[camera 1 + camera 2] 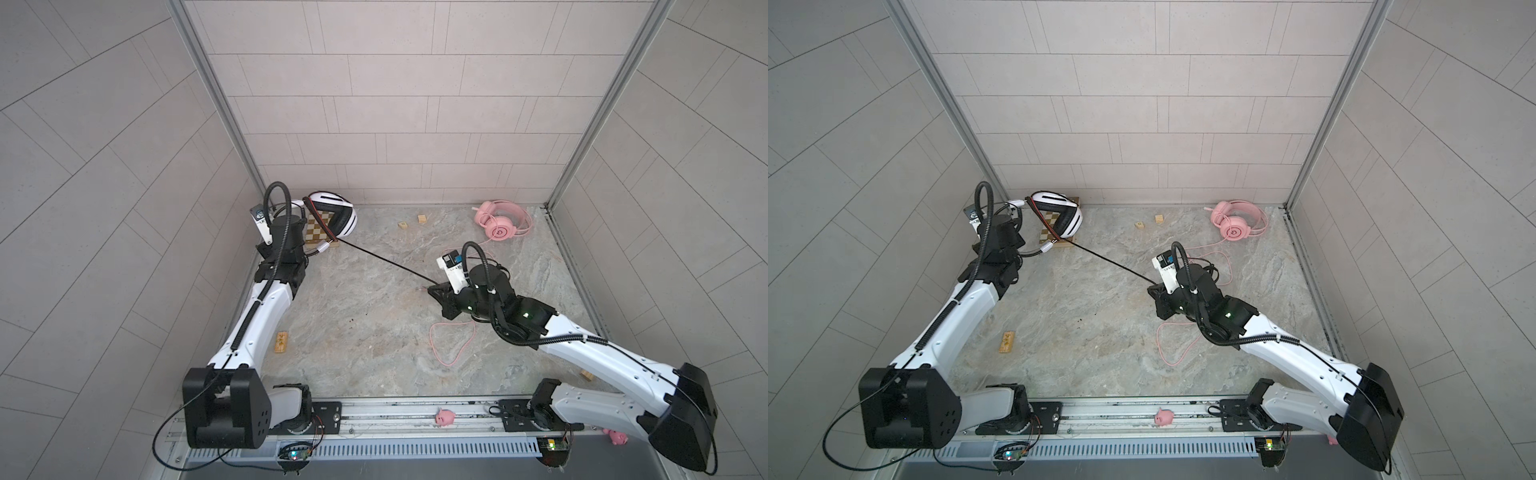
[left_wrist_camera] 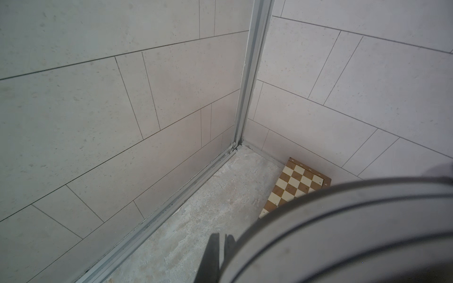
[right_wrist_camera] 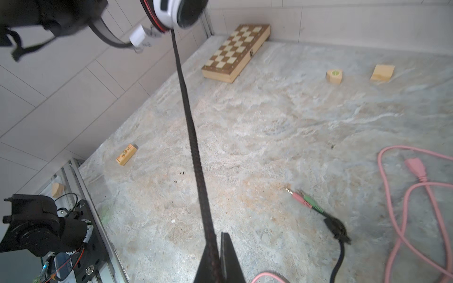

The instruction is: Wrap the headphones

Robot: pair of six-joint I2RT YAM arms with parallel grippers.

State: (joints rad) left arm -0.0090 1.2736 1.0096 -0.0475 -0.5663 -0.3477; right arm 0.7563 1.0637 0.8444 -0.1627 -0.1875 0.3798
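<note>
Left fingers were clamped on the white headphones, raised at 11 o'clock of the bench; right fingers pinched their taut black cord; pink headphones lay at 1 o'clock

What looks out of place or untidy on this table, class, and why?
The black cord runs taut from the white headphones to the right gripper; the pink cord sprawls in loose loops on the table, unwrapped.
</note>
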